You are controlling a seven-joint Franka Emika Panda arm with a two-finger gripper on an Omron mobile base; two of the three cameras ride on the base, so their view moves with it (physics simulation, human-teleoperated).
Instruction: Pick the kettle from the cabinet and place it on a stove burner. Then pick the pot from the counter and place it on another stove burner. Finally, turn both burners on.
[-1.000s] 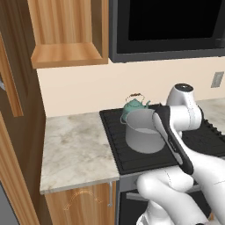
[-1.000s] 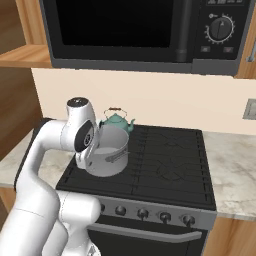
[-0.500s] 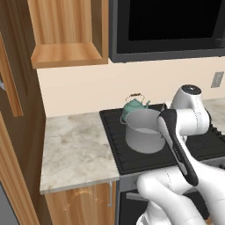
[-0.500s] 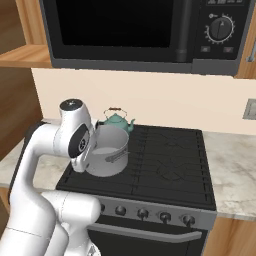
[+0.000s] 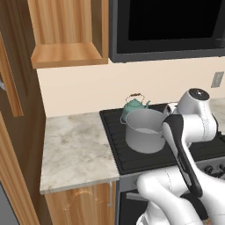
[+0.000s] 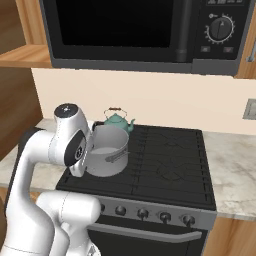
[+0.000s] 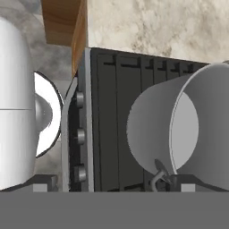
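The grey pot (image 5: 143, 132) (image 6: 106, 150) stands on the front left stove burner (image 6: 125, 175). Just behind it, on the back left burner, sits the teal kettle (image 5: 134, 105) (image 6: 117, 120). In the hand view my gripper (image 7: 112, 183) is open with nothing between its fingers. It hangs over the front left of the stove, apart from the pot (image 7: 152, 129), whose loop handle (image 7: 159, 176) lies close to one fingertip. The knobs (image 7: 79, 134) (image 6: 142, 213) run along the stove's front edge. The wood cabinet (image 5: 66, 30) hangs up on the left with its shelf showing.
The marble counter (image 5: 74, 145) lies left of the stove and continues to its right (image 6: 235, 170). A black microwave (image 6: 130, 30) hangs above the cooktop. The right burners (image 6: 172, 155) carry nothing. My white arm (image 5: 184, 149) crosses in front of the stove.
My arm has drawn back from the pot toward the stove's front, with its upper joint swinging sideways. Pot and kettle have stayed in place. The gripper stays open.
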